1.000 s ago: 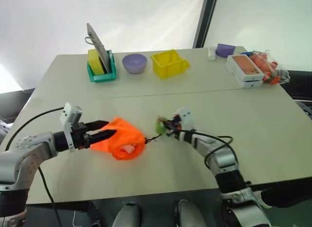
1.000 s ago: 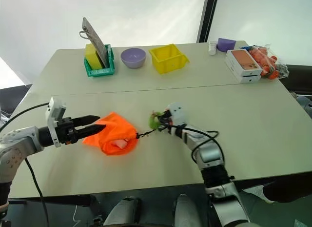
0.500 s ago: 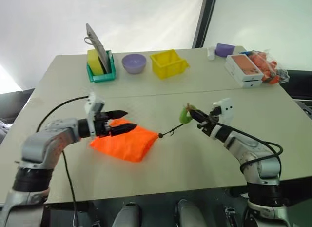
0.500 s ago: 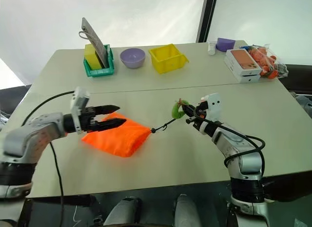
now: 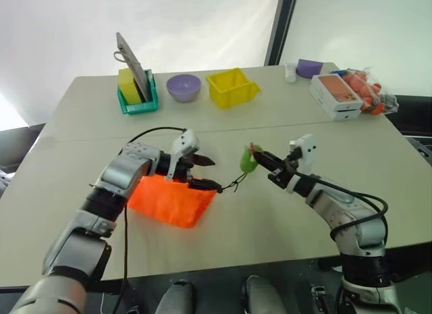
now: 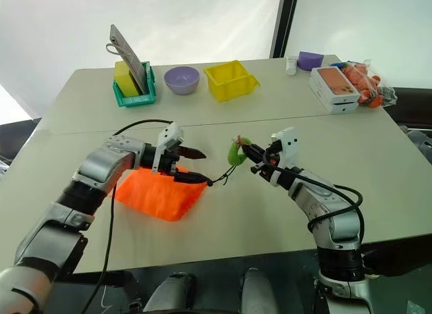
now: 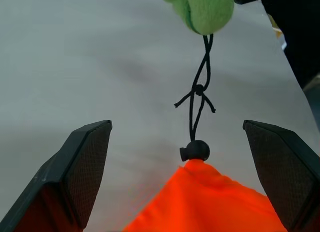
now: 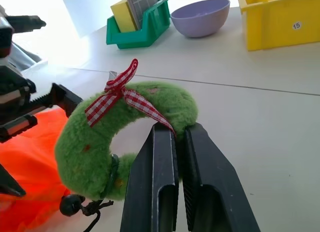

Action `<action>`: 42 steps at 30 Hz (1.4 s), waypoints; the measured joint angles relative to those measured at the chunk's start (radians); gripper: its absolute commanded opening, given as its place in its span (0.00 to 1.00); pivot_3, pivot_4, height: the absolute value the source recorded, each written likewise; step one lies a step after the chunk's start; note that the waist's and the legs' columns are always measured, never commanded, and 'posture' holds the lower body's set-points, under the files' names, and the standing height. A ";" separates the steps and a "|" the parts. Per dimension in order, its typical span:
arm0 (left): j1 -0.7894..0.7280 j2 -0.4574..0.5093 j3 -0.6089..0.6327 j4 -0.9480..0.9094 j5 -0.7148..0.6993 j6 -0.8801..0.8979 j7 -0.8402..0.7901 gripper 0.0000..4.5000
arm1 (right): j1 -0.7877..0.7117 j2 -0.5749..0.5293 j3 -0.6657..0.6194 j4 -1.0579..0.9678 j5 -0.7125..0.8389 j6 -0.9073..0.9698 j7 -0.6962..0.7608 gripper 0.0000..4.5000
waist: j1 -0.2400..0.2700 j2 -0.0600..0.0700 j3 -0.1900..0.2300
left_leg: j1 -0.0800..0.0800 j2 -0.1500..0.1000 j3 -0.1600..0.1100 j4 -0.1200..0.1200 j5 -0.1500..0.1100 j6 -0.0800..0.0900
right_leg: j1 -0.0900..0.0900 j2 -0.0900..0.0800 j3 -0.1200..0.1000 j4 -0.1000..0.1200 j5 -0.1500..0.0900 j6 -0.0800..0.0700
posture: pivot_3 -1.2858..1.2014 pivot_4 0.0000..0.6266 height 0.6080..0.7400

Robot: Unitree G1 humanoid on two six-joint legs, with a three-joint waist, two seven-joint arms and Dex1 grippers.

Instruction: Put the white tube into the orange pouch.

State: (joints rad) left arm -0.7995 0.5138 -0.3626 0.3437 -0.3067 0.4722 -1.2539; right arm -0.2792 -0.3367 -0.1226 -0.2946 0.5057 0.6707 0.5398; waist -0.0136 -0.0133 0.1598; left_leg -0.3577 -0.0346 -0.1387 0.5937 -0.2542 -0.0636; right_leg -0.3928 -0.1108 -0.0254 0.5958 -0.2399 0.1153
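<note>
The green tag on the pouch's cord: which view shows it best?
The right wrist view: the green tag is a fuzzy ring with a checked ribbon, pinched by the right gripper. The left wrist view cuts it off at the frame edge; the eye views show a small green blob.

A lab-like test setup — a plain table [image 5: 378, 165] holding sorted props, white screen [image 5: 169, 23] behind.

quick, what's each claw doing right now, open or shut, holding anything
Left claw: open, holding nothing, its fingers on either side of the orange pouch's cord end.
Right claw: shut on the green tag.
</note>
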 measured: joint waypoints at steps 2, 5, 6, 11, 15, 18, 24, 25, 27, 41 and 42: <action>-0.031 -0.017 -0.030 0.053 0.042 -0.030 -0.033 1.00 | 0.001 0.000 0.004 -0.023 0.010 -0.001 0.004 0.00 | 0.000 0.000 0.000 | 0.000 0.000 0.000 0.000 0.000 0.000 | 0.000 0.000 0.000 0.000 0.000 0.000 | 0.52 0.24 1.00; -0.049 -0.043 -0.056 0.104 0.087 -0.070 -0.078 1.00 | 0.002 0.000 0.006 -0.059 0.020 -0.001 0.004 0.00 | -0.001 0.000 0.000 | 0.000 0.000 0.000 0.000 0.000 0.000 | 0.000 0.000 0.000 0.000 0.000 0.001 | 0.52 0.24 1.00; -0.050 -0.048 -0.058 0.113 0.099 -0.077 -0.091 1.00 | 0.002 0.000 0.007 -0.065 0.020 -0.001 0.003 0.00 | -0.001 0.000 0.000 | 0.000 0.000 0.000 0.000 0.000 0.000 | 0.000 0.000 0.000 0.000 0.000 0.001 | 0.52 0.24 1.00; -0.050 -0.066 -0.061 0.134 0.137 -0.102 -0.119 1.00 | 0.003 0.002 0.008 -0.079 0.028 -0.002 -0.008 0.00 | 0.001 0.000 0.000 | 0.000 0.000 0.000 0.000 0.000 0.000 | 0.001 0.000 0.000 0.000 0.000 0.001 | 0.52 0.24 1.00; -0.050 -0.072 -0.060 0.134 0.149 -0.107 -0.127 1.00 | 0.003 0.001 0.008 -0.094 0.032 -0.002 -0.014 0.00 | 0.000 0.000 0.000 | 0.000 0.000 -0.001 0.001 0.000 0.000 | 0.001 0.000 0.000 0.001 0.000 0.001 | 0.52 0.24 1.00; -0.046 -0.074 -0.058 0.125 0.149 -0.107 -0.136 1.00 | 0.003 0.001 0.008 -0.095 0.037 -0.002 -0.014 0.00 | 0.000 0.000 0.000 | 0.000 0.000 -0.001 0.001 0.000 0.000 | 0.001 0.000 0.000 0.001 0.000 0.001 | 0.52 0.24 1.00; -0.028 -0.073 -0.055 0.109 0.149 -0.098 -0.143 0.88 | 0.002 0.000 0.018 -0.095 0.037 -0.002 -0.012 0.00 | 0.000 0.000 0.000 | 0.000 0.000 -0.001 0.001 0.000 0.000 | 0.001 0.000 0.000 0.001 0.000 0.001 | 0.52 0.24 1.00; -0.027 -0.073 -0.055 0.103 0.149 -0.091 -0.146 0.80 | 0.002 0.000 0.020 -0.095 0.037 -0.002 -0.011 0.00 | 0.000 0.000 0.000 | 0.000 0.000 -0.001 0.001 0.000 0.000 | 0.001 0.000 0.000 0.001 0.000 0.001 | 0.52 0.24 1.00; -0.019 -0.067 -0.055 0.085 0.149 -0.084 -0.157 0.58 | 0.001 0.000 0.022 -0.094 0.037 -0.002 -0.011 0.00 | -0.001 0.000 0.000 | 0.000 0.000 -0.001 0.001 0.000 0.000 | 0.001 0.000 0.000 0.001 0.000 0.001 | 0.52 0.24 1.00; 0.032 -0.029 -0.051 0.005 0.147 -0.064 -0.164 0.05 | -0.036 -0.015 0.027 -0.030 -0.024 -0.045 -0.060 0.00 | -0.002 0.000 0.000 | 0.001 0.000 -0.001 0.001 0.000 0.000 | 0.001 0.000 0.000 0.002 0.000 0.001 | 0.52 0.24 1.00; 0.040 -0.020 -0.051 -0.007 0.148 -0.067 -0.166 0.05 | -0.045 -0.018 0.026 -0.006 -0.042 -0.052 -0.077 0.00 | -0.002 0.000 0.000 | 0.001 0.000 -0.001 0.001 0.000 0.000 | 0.001 0.000 0.000 0.002 0.000 0.001 | 0.52 0.24 1.00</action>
State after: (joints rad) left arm -0.7599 0.4940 -0.4140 0.3366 -0.1592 0.4055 -1.4198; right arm -0.3239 -0.3546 -0.0964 -0.3003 0.4636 0.6191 0.4625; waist -0.0157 -0.0132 0.1598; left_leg -0.3567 -0.0345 -0.1394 0.5948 -0.2542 -0.0635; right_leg -0.3920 -0.1108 -0.0256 0.5978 -0.2400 0.1163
